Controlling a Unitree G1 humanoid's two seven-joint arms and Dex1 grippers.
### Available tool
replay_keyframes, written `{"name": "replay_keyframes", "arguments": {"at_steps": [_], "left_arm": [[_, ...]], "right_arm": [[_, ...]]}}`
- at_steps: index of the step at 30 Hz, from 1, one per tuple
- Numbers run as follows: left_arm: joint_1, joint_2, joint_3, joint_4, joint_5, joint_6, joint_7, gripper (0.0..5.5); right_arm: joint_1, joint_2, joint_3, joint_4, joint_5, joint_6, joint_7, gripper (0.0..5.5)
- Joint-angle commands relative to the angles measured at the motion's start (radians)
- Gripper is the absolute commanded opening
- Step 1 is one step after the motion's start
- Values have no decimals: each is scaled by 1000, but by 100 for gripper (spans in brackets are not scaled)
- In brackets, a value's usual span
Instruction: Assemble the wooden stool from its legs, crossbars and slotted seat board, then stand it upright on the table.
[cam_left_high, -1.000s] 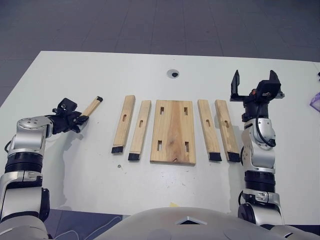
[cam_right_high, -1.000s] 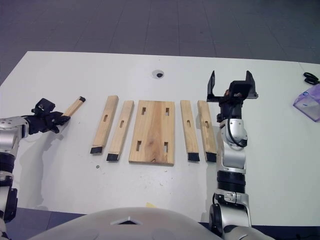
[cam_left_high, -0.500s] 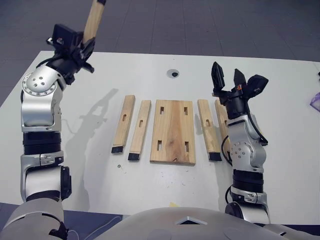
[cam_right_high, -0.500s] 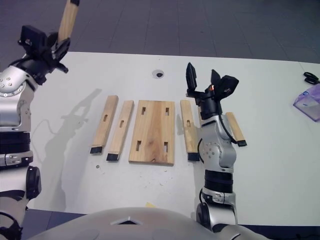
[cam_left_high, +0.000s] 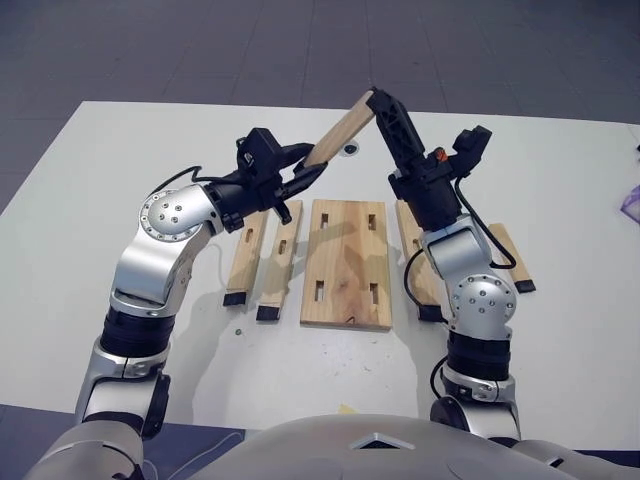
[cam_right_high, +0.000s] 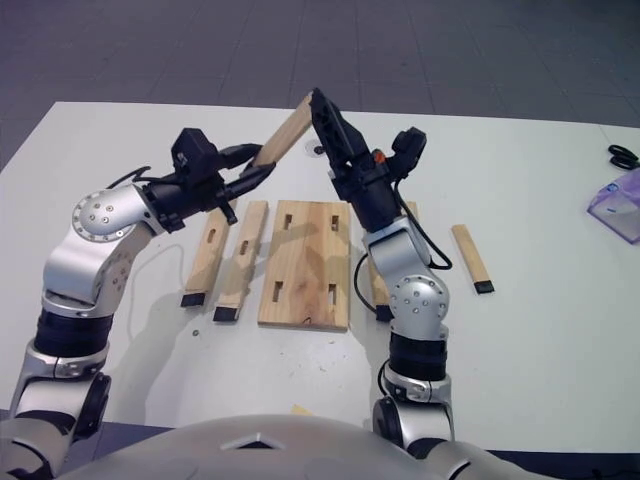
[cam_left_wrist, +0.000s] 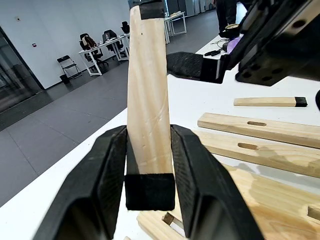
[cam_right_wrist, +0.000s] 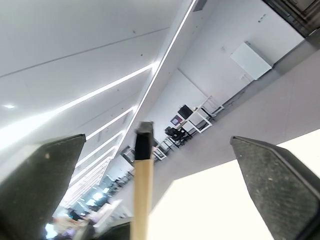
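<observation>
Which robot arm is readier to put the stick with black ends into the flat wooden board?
Probably left: the left gripper is shut on the light wooden stick; the right gripper is open at its top end.

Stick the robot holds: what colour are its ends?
Black caps on the pale stick; best in left wrist view.

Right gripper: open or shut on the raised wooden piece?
Open. The right gripper has its fingers wide apart around the black tip of the wooden piece, which the left gripper clamps.
</observation>
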Motion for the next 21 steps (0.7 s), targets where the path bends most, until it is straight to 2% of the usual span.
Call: {"name": "replay_keyframes", "arguments": {"at_steps": [1,21], "left_arm": [[14,6,-16,-17,21,6,-2,131],[36,18,-59,-30,113,-65,-11,131]], "right_arm": [[-28,33,39,34,-53,-7,14,511],[7,45,68,12,-64,0,17,218]]}}
